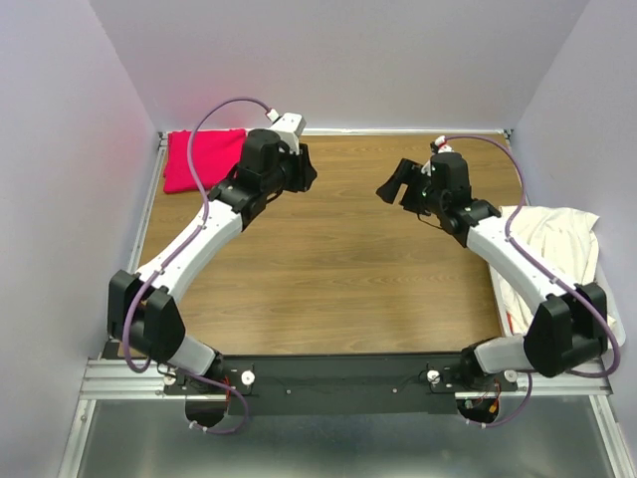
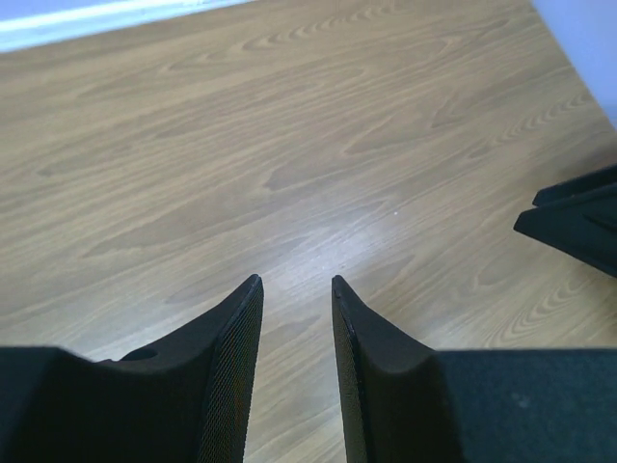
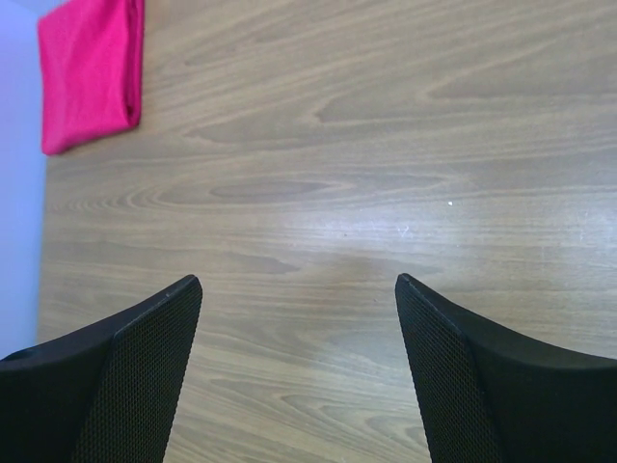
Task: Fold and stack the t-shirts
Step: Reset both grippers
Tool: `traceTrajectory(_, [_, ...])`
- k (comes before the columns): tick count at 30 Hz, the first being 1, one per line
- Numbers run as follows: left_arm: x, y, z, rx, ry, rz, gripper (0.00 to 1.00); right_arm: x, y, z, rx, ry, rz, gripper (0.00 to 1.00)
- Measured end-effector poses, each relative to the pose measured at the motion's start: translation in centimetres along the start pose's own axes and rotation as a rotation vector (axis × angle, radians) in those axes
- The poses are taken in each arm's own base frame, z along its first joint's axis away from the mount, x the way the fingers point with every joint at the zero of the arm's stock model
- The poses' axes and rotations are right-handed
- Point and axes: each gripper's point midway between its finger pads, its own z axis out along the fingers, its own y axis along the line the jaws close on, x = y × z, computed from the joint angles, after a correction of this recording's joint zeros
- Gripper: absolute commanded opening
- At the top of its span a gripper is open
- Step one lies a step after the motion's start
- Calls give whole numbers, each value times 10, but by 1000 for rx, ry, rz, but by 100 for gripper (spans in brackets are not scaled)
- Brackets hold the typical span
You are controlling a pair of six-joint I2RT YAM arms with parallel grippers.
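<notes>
As crumpled cream-white cloth t-shirt (image 1: 562, 234) near right gripper (image 3: 299, 280) looked limp, we favoured pinching hem; right gripper gaped wide, left gripper (image 2: 294, 280) narrowly, both empty.

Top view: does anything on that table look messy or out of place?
Only the cream shirt: it lies crumpled and unfolded in a heap at the right edge of the table, while the red shirt sits neatly folded in the far left corner.

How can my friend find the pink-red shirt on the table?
Look at the wooden table, then at its far left corner. The red t-shirt lies folded flat there. It's bright crimson and neat, unlike the cream t-shirt crumpled at the right edge.
</notes>
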Motion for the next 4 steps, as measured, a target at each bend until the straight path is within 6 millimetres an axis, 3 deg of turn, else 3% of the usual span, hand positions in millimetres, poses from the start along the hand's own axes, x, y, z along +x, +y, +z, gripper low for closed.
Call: traceTrajectory(4, [-6,-15,-16,31,-42,34,43,-8,2,-10,-6,-41,-2,88])
